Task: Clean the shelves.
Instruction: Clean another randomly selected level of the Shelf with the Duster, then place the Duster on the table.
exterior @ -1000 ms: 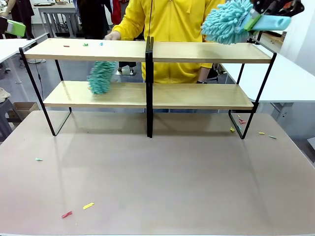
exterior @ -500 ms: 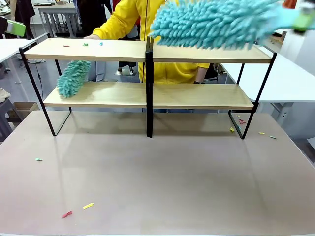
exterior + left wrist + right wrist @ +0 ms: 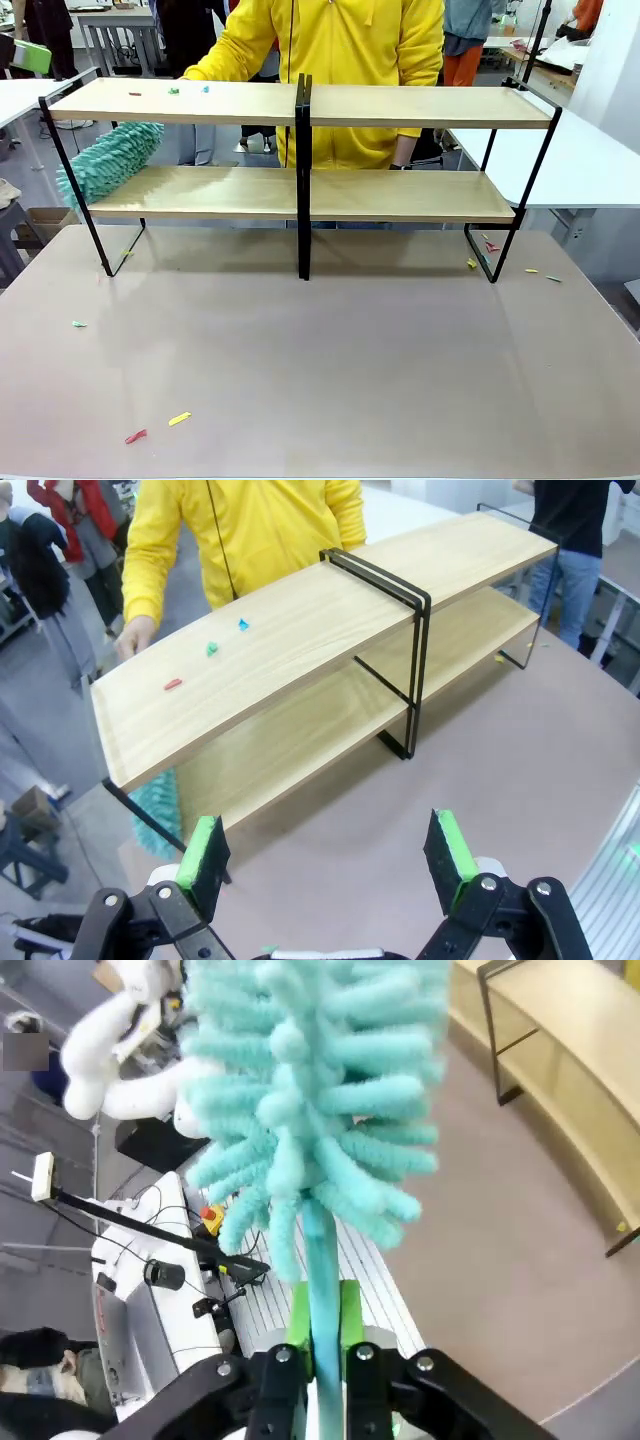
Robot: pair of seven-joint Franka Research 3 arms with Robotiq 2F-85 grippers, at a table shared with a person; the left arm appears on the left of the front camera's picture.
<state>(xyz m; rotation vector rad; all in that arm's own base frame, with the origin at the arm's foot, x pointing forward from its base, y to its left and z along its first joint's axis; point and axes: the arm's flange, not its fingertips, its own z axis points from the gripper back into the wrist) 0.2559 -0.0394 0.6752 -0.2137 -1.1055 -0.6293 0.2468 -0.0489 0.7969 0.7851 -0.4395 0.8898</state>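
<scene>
- Where the lower board ends at the far left, a teal duster held by the person pokes out past the frame.
- My left tool hangs over the bench with its fingers spread wide, holding nothing.
- Ahead stand the shelves, near the bench's far edge, with small coloured scraps on the left half of the top board.
- My right tool is clamped tight on the stem of my own duster, its fluffy head up.
</scene>
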